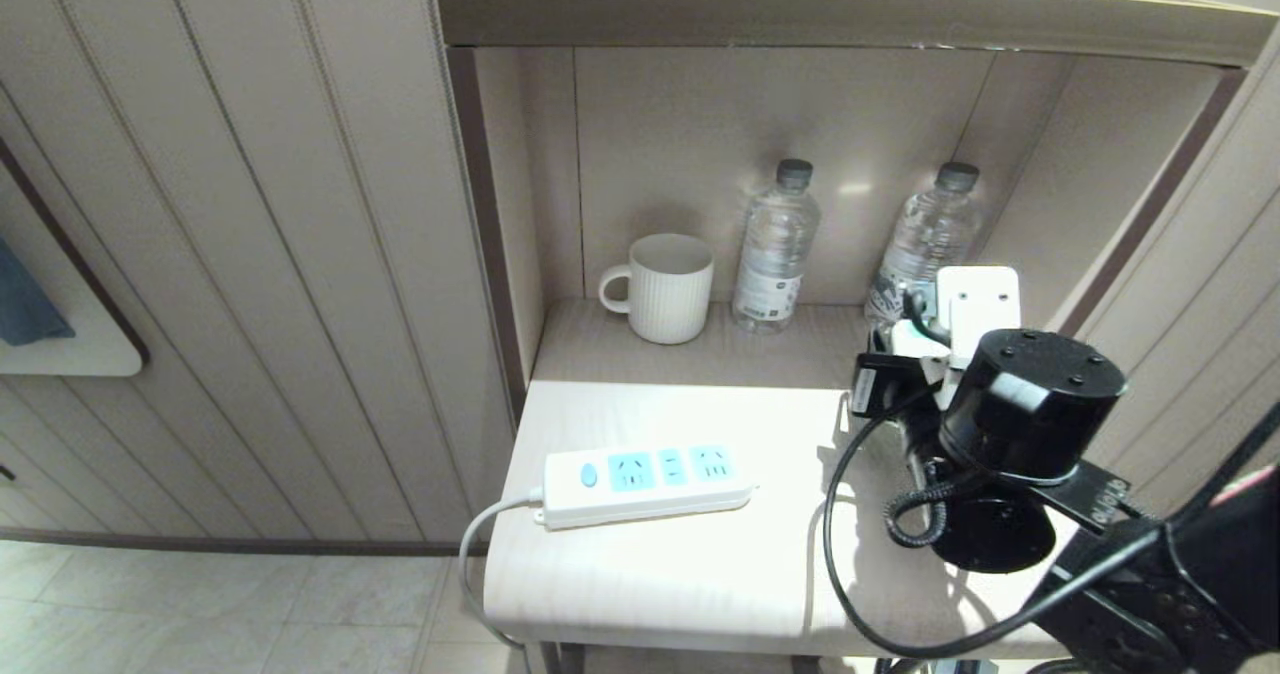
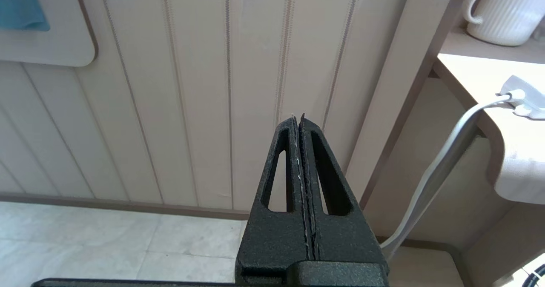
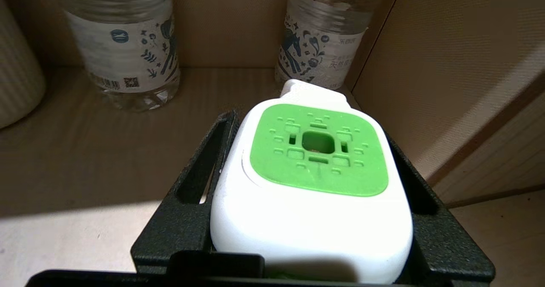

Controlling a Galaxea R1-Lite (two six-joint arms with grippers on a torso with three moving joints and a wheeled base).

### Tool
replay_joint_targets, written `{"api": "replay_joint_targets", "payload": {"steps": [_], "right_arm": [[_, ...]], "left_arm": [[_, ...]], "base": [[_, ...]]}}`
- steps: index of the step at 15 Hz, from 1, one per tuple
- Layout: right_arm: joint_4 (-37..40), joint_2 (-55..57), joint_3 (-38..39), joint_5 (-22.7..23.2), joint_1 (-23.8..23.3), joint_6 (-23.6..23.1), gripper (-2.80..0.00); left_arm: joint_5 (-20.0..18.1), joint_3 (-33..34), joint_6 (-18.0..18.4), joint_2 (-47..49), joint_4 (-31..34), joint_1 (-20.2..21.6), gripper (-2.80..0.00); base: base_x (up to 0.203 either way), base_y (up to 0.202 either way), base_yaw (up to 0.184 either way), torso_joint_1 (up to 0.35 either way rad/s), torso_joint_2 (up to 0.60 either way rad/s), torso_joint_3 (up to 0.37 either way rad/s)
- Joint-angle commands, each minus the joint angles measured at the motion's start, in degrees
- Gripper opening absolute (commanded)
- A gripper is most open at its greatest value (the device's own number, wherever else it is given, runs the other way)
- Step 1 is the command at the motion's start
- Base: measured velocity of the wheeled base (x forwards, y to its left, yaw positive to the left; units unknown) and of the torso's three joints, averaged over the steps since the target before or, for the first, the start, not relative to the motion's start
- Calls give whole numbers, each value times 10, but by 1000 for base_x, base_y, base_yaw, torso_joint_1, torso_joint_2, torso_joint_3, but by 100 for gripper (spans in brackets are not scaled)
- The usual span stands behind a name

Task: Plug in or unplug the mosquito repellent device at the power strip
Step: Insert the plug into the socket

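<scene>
Mosquito repellent device (image 3: 313,185) sits clamped between the fingers of the right gripper (image 3: 313,219), jaws about half apart and pressed on its white sides, green vented top facing the wrist camera. It is held over the right back part of the table (image 1: 700,574), near the shelf nook, well apart from the power strip (image 1: 645,484). Gripping by the sides probably leaves the plug end free for insertion (prongs not visible here). Strip lies flat near the table's front left, sockets up and all vacant, cord (image 1: 480,544) dropping off the edge. Left gripper (image 2: 300,159) hangs parked beside the table, fingers pressed together, holding nothing.

Counts: one device, one strip, three socket panels, two water bottles (image 1: 775,249), one mug (image 1: 665,289).
</scene>
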Motion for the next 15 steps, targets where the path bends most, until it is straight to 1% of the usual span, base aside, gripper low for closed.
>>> {"api": "replay_joint_targets", "payload": {"steps": [1, 2, 3, 5, 6, 7, 8, 9, 10, 11, 13, 15], "right_arm": [[83, -101, 1, -7, 19, 3, -280], [137, -133, -8, -8, 26, 13, -280], [218, -166, -21, -8, 37, 32, -280], [416, -218, -68, -2, 68, 89, -280], [521, -241, -104, 13, 79, 128, -280], [644, -261, -148, 44, 85, 169, -280], [770, -274, -198, 90, 86, 206, -280], [876, -281, -250, 143, 79, 236, -280], [968, -283, -299, 199, 63, 260, -280], [1051, -277, -343, 243, 40, 276, -280], [1164, -246, -420, 292, 9, 288, -280], [1238, -221, -497, 353, -7, 292, -280]], "left_arm": [[0, 0, -1, 1, -1, 0, -280], [0, 0, -1, 1, 0, 0, -280], [0, 0, -1, 0, 0, 0, -280], [0, 0, -1, 0, 1, 0, -280], [0, 0, -1, 1, 1, -1, -280], [0, 0, -1, 1, 1, 0, -280], [0, 0, -1, 0, 1, -1, -280], [0, 0, -1, 0, 1, 0, -280], [0, 0, -1, 1, 1, 0, -280], [0, 0, -1, 1, 2, 0, -280], [0, 0, -1, 1, 2, 0, -280], [0, 0, -1, 1, 3, 0, -280]], "base": [[0, 0, 0, 0, 0, 0], [0, 0, 0, 0, 0, 0], [0, 0, 0, 0, 0, 0], [0, 0, 0, 0, 0, 0], [0, 0, 0, 0, 0, 0], [0, 0, 0, 0, 0, 0], [0, 0, 0, 0, 0, 0], [0, 0, 0, 0, 0, 0], [0, 0, 0, 0, 0, 0], [0, 0, 0, 0, 0, 0], [0, 0, 0, 0, 0, 0], [0, 0, 0, 0, 0, 0]]}}
